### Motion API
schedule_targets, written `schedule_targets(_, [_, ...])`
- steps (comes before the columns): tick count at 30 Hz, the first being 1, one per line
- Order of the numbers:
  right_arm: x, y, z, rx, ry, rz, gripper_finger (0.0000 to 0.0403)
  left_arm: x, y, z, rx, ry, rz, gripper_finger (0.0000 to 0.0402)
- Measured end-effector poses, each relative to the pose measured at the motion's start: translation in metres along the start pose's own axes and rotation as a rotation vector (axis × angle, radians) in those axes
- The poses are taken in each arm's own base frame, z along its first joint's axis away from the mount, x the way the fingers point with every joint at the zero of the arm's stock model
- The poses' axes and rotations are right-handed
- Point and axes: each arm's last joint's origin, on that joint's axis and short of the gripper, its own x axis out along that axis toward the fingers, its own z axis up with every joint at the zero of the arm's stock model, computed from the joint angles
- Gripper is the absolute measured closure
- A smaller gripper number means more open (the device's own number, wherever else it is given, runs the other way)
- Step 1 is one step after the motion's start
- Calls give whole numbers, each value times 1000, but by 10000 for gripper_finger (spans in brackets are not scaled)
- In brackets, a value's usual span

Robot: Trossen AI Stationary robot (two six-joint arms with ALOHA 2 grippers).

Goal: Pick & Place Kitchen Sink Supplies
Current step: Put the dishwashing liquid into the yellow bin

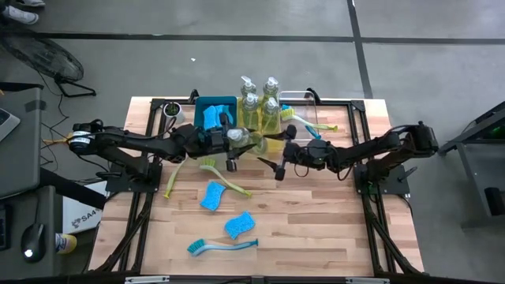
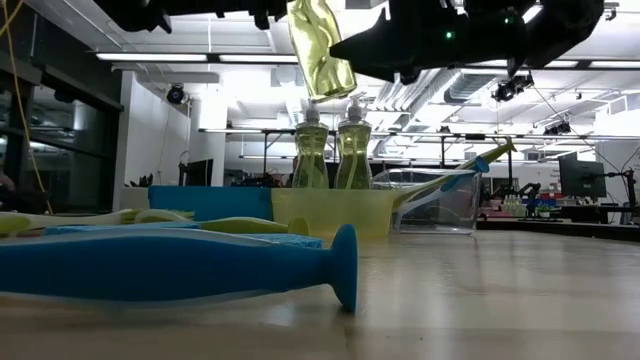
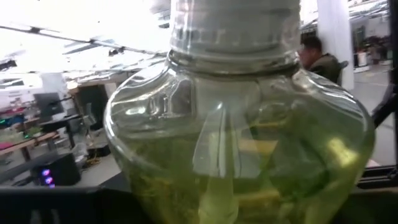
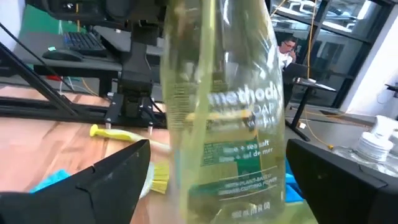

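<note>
A soap bottle (image 1: 251, 140) hangs in the air at upper centre of the high view, above the bench (image 1: 316, 229); the left tool (image 1: 233, 143) clasps it near its neck, while the right tool (image 1: 282, 162), just to its right, stands released with its fingers (image 4: 112, 177) spread either side of the bottle's body; in the low view its long axis tilts slightly off upright. Sponges (image 1: 213, 195) and a blue brush (image 1: 221, 245) lie lower on the wood; beyond the bench is an open workshop with desks and a seated person.
</note>
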Motion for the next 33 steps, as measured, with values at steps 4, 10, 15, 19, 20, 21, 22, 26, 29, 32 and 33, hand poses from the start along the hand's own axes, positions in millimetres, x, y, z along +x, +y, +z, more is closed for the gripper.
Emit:
schedule_targets(4, [-7,-2,6,-22,47,-67,34,0,2,-3,13,47,75,215])
schedule_targets(10, [-23,0,17,-56,123,-164,33,-1,6,-9,28,140,244,216])
schedule_targets(15, [-36,3,21,-45,199,-254,33,2,7,-23,32,212,391,216])
schedule_targets(19, [-42,8,17,-46,265,-289,34,7,10,-40,36,260,411,216])
schedule_targets(20, [-43,9,15,-46,282,-296,33,8,12,-44,22,262,408,216])
schedule_targets(21, [-44,10,14,-41,296,-300,33,10,15,-48,7,259,409,216])
schedule_targets(22, [-45,11,12,-35,311,-303,33,11,18,-52,-9,259,412,216])
schedule_targets(26, [-49,15,7,3,356,-305,35,14,29,-69,-45,280,460,216])
schedule_targets(29, [-50,15,3,17,381,-315,36,16,35,-80,-56,303,485,216])
schedule_targets(32, [-51,15,1,33,401,-321,36,20,40,-88,-86,316,489,216])
schedule_targets(33, [-51,15,0,37,406,-323,36,22,40,-92,-87,323,482,216])
